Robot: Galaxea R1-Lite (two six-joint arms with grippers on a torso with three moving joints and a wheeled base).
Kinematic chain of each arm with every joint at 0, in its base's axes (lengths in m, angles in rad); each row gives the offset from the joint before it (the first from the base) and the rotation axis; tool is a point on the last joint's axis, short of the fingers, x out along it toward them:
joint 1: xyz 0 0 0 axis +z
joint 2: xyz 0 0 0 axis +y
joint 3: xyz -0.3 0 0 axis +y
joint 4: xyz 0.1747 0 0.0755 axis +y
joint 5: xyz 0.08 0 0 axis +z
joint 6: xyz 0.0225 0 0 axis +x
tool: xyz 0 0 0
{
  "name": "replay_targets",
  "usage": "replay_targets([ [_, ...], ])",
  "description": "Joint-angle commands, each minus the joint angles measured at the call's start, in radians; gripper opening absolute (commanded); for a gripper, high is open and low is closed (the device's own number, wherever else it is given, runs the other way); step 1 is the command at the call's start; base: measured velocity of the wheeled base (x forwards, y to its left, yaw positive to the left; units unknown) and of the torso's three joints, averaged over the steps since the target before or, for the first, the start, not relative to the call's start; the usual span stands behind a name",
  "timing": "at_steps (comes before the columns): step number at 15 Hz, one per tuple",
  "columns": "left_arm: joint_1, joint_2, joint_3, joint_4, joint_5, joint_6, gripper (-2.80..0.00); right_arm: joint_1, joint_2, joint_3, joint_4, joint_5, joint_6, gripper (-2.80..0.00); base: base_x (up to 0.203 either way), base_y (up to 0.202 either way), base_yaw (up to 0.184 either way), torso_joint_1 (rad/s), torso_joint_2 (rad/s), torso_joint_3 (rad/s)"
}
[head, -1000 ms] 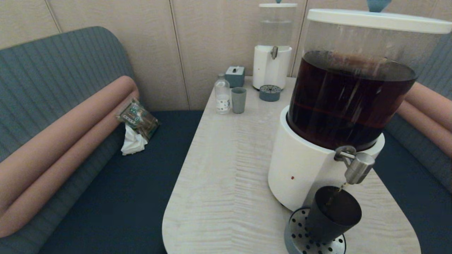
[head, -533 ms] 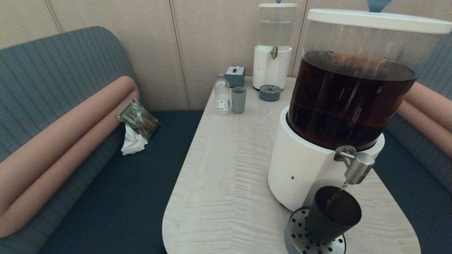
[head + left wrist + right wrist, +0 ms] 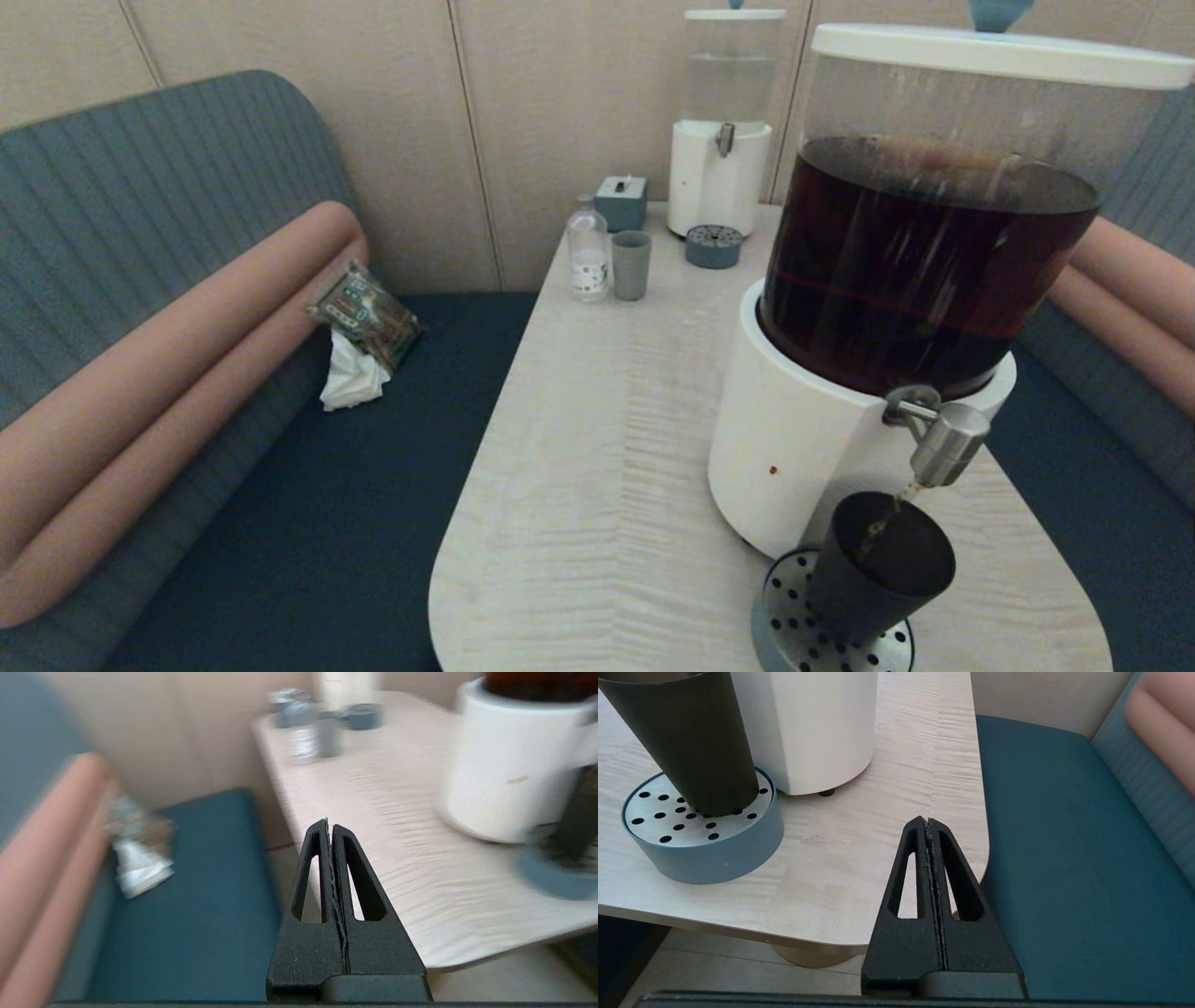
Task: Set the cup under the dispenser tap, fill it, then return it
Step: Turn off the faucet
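You've got the cup [image 3: 878,571] on the drip tray [image 3: 787,635], lower right of the head view, under the dispenser tap [image 3: 948,443], with a thin stream running in. Both the left gripper [image 3: 330,826] and right gripper [image 3: 927,825] have jaws closed on nothing. Returning it's still left.

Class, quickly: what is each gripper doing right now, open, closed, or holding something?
Left gripper: closed, holding nothing.
Right gripper: closed, holding nothing, off the cup.
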Motion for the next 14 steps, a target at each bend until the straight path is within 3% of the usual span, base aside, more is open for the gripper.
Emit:
replay_targets([
  [1, 0.000, 0.218, -0.133, 0.019, -0.064, -0.001, -2.80, -0.001, 0.000, 0.009, -0.001, 0.000, -0.001, -2.80, 0.000, 0.000, 0.000, 0.000, 0.00, 0.000],
  [4, 0.000, 0.404, -0.255, 0.022, -0.249, -0.020, -2.80, -0.001, 0.000, 0.009, 0.001, 0.000, -0.001, -2.80, 0.000, 0.000, 0.000, 0.000, 0.00, 0.000],
  [6, -0.009, 0.496, -0.271, -0.050, -0.348, -0.051, -2.80, 0.000, 0.000, 0.009, 0.000, 0.000, -0.001, -2.80, 0.000, 0.000, 0.000, 0.000, 0.00, 0.000],
  [11, -0.100, 0.770, -0.288, -0.210, -0.446, -0.043, -2.80, 0.001, 0.000, 0.009, -0.001, 0.000, -0.001, -2.80, 0.000, 0.000, 0.000, 0.000, 0.00, 0.000],
  [12, -0.146, 0.826, -0.309, -0.217, -0.442, -0.032, -2.80, -0.001, 0.000, 0.009, -0.001, 0.000, -0.001, -2.80, 0.000, 0.000, 0.000, 0.000, 0.00, 0.000],
  [14, -0.242, 0.942, -0.380, -0.223, -0.364, -0.014, -2.80, -0.001, 0.000, 0.009, 0.000, 0.000, -0.001, -2.80, 0.000, 0.000, 0.000, 0.000, 0.00, 0.000],
])
